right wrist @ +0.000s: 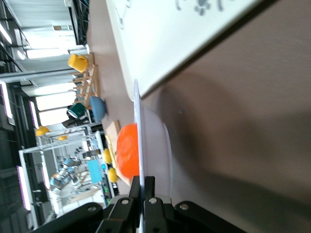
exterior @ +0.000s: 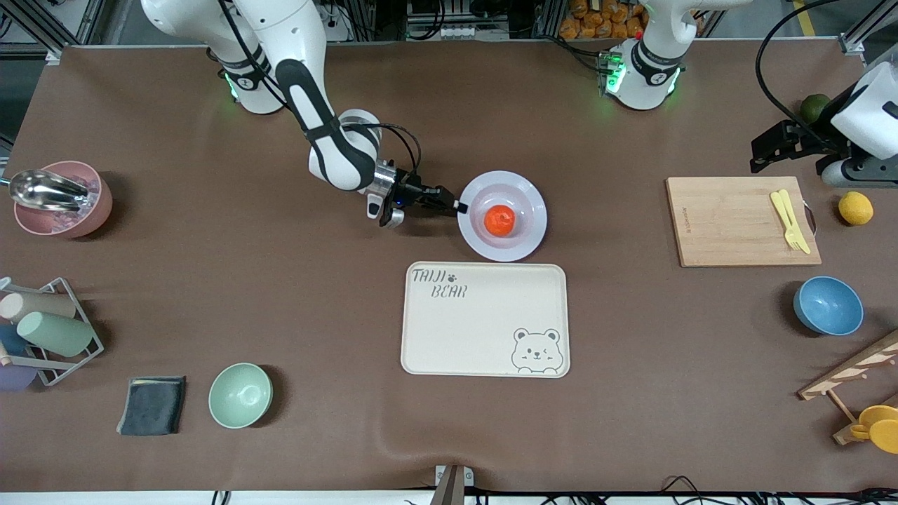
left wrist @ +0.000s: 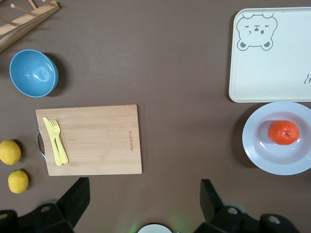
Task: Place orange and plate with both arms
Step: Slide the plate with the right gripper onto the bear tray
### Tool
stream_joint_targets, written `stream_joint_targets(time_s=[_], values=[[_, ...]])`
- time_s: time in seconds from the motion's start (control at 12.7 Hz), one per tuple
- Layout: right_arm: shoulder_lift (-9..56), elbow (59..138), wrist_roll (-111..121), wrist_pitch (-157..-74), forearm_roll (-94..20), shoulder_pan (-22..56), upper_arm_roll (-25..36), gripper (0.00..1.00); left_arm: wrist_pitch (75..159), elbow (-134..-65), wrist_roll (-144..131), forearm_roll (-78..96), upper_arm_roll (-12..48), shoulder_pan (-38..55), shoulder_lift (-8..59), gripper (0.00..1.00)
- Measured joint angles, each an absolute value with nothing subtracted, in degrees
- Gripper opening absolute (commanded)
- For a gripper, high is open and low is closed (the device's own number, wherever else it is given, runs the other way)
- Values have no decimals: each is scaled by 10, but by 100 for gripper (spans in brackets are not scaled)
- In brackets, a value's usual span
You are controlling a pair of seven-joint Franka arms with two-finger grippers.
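The orange sits in the middle of the pale plate, which is just past the edge of the cream tray farthest from the front camera. My right gripper is shut on the plate's rim at the right arm's end. In the right wrist view the fingers pinch the thin rim of the plate, with the orange in it. My left gripper waits, open and empty, above the table by the cutting board. The left wrist view shows its gripper, the plate and the orange.
The cream bear tray lies nearer the camera than the plate. A cutting board with yellow cutlery, a lemon, a green fruit and a blue bowl are at the left arm's end. A mint bowl stands near the front.
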State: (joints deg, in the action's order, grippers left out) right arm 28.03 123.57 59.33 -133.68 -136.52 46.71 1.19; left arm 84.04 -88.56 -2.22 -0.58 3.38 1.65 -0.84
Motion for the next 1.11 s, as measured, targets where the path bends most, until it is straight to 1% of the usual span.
stream_joint_targets(time_s=[0.32, 0.63, 0.79, 1.11], values=[[263, 1215, 569, -1342, -1371, 439, 15, 0, 842, -880, -18, -6, 34, 17, -9, 100], [276, 1154, 542, -1344, -1371, 393, 16, 0, 842, -871, -18, -6, 33, 16, -9, 100], [316, 1111, 542, -1345, -1371, 383, 17, 0, 842, -870, -18, -6, 33, 16, -9, 100], [422, 1012, 542, -1358, -1371, 371, 19, 0, 842, -870, -18, -6, 33, 16, -8, 100]])
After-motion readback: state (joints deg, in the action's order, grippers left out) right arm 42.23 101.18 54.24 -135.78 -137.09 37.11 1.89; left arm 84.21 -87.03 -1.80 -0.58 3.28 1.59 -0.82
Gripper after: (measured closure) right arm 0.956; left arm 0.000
